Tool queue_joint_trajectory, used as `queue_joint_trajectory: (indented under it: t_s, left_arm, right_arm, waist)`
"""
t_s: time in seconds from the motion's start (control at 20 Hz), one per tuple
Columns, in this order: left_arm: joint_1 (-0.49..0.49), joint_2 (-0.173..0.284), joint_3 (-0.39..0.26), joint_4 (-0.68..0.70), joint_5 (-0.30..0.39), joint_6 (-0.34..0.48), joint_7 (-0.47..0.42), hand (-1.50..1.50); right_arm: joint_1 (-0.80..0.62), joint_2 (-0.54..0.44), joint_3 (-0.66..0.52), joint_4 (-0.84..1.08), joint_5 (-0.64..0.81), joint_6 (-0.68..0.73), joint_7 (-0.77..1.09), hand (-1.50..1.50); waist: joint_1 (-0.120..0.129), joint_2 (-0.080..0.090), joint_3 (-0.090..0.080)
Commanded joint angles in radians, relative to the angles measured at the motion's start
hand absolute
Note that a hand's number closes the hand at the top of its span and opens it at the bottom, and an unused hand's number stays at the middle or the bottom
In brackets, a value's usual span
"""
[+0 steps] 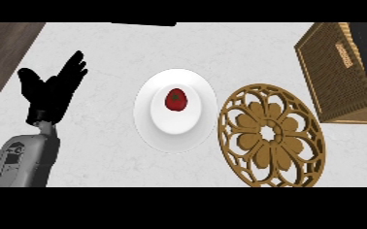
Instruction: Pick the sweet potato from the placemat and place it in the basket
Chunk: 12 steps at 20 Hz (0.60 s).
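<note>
A round wooden placemat (pixel 271 135) with a carved flower pattern lies right of centre, and nothing rests on it. A woven brown basket (pixel 320 73) stands at the right edge, partly cut off by the frame. No sweet potato shows anywhere in the head view. My left hand (pixel 50 89) rests at the far left with fingers straight and pointing up, holding nothing, far from both the placemat and the basket. My right hand is out of the frame.
A white plate (pixel 175 126) sits in the middle of the marble counter with a small red fruit (pixel 175 99) on it. A dark wooden strip (pixel 14 43) runs along the counter's upper left corner.
</note>
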Motion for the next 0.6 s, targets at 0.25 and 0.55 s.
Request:
queue_joint_trajectory:
  t_s: [0.25,0.55]
  left_arm:
    - [0.070,-0.003,0.013,0.010,0.003,-0.009,-0.055,0.00]
    - [0.007,0.008,0.013,0.011,-0.003,-0.002,-0.014,0.00]
  right_arm:
    - [0.118,-0.037,-0.084,-0.090,0.049,-0.148,0.258,-1.50]
    - [0.149,0.020,-0.126,-0.089,0.081,-0.185,0.230,-1.50]
  waist:
    - [-0.009,-0.002,-0.001]
    - [-0.014,-0.004,0.000]
